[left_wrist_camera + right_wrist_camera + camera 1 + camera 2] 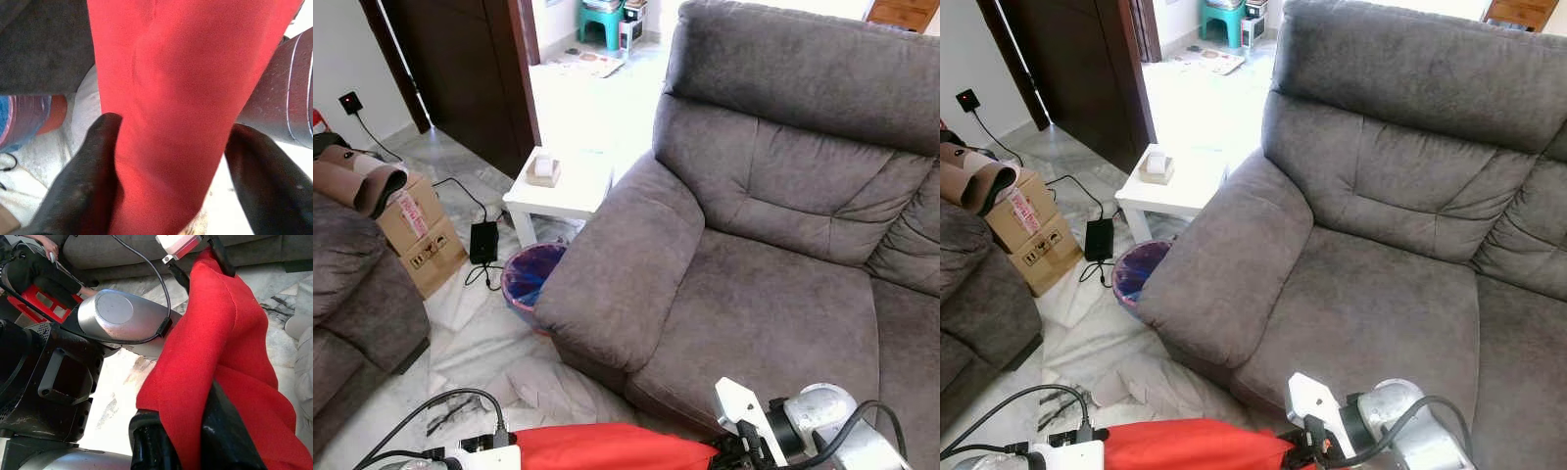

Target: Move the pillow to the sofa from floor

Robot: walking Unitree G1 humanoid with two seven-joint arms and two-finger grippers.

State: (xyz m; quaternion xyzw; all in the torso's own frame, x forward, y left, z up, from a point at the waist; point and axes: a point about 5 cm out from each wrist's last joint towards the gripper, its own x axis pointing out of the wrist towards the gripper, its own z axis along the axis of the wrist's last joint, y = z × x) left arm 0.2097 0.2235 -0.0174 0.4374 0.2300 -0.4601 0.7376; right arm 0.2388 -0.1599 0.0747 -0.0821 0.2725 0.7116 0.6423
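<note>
The sofa [773, 294] is looked down on from head height by both eye views, basically the same scene. The red pillow [181, 112] is seen super close, along each claw's fingers, by both wrist views.

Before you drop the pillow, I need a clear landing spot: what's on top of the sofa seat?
The sofa seat looks bare, grey cushion only. Its front edge is hidden behind the red pillow, gripped by both the left claw and the right claw.

The red pillow [607, 448] is cut off by the frame's bottom edge.
</note>
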